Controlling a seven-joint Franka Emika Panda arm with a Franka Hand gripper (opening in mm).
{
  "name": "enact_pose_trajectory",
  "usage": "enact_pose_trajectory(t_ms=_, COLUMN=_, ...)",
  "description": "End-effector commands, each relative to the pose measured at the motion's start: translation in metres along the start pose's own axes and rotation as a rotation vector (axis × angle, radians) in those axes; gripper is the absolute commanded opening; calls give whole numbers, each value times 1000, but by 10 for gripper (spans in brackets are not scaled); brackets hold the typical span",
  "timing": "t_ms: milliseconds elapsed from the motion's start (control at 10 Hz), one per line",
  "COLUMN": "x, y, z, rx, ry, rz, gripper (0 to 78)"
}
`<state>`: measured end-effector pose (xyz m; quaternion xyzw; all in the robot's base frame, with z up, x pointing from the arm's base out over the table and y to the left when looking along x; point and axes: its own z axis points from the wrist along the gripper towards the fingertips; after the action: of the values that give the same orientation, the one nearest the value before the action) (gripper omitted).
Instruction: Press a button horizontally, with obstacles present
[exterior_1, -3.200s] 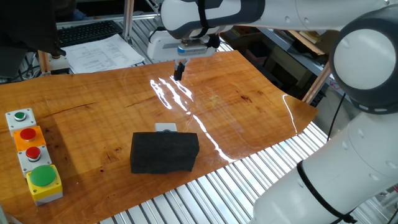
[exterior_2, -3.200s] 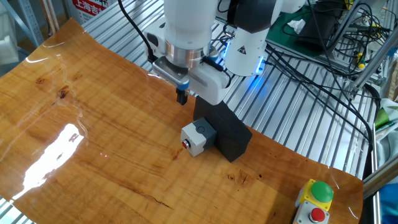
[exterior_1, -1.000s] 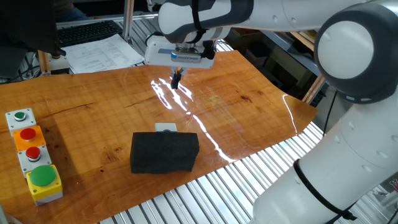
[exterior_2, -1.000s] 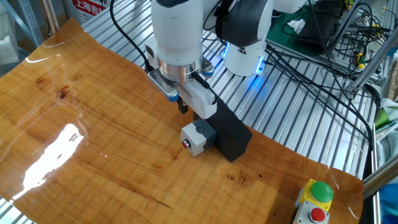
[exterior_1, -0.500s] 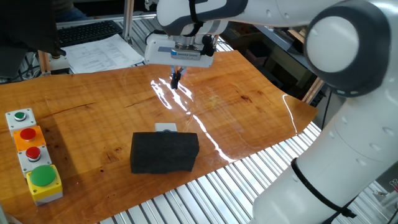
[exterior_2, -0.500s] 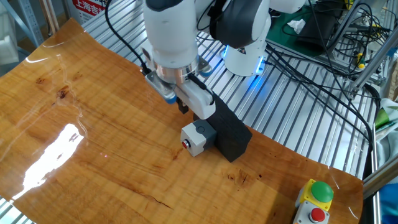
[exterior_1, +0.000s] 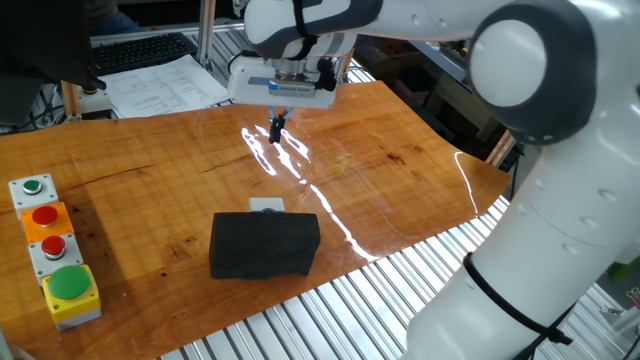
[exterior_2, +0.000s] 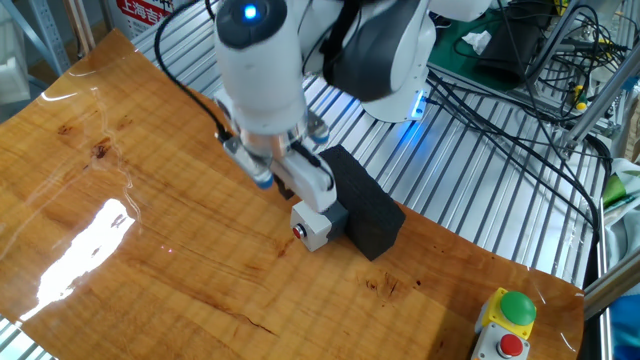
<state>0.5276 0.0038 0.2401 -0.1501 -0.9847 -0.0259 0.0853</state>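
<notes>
The button (exterior_1: 266, 205) is a small pale grey-white piece just behind the black rectangular block (exterior_1: 265, 245). In the other fixed view it is a small grey-white box (exterior_2: 316, 226) with a tiny red dot on its side face, set against the black block (exterior_2: 368, 212). My gripper (exterior_1: 275, 130) hangs above the wooden board, well behind the button and block. Its dark fingers meet in one narrow tip with no gap and hold nothing. In the other fixed view the hand (exterior_2: 292, 170) stands just above and left of the button box and partly hides the fingers.
A row of button boxes stands at the board's left edge: green on grey (exterior_1: 32, 187), red on orange (exterior_1: 46, 218), red on grey (exterior_1: 53, 247), green on yellow (exterior_1: 70, 288). The yellow box also shows in the other fixed view (exterior_2: 515, 309). Metal slats (exterior_1: 330, 310) border the wooden board (exterior_1: 400, 160).
My gripper has shifted a little left and the wrist has turned. In the other fixed view the arm has swung left and the hand now covers part of the fingers. Button and block have not moved.
</notes>
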Motion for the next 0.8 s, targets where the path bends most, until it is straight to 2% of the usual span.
enact_pose_trajectory(t_ms=100, x=-15, y=17, z=22, rx=6, ry=-7, rz=12, gripper=0)
enact_pose_trajectory(t_ms=400, x=-23, y=22, z=45, rx=4, ry=-10, rz=8, gripper=0)
enact_pose_trajectory(t_ms=500, x=-27, y=22, z=58, rx=4, ry=-10, rz=13, gripper=0)
enact_pose_trajectory(t_ms=800, x=-27, y=26, z=76, rx=10, ry=-7, rz=18, gripper=0)
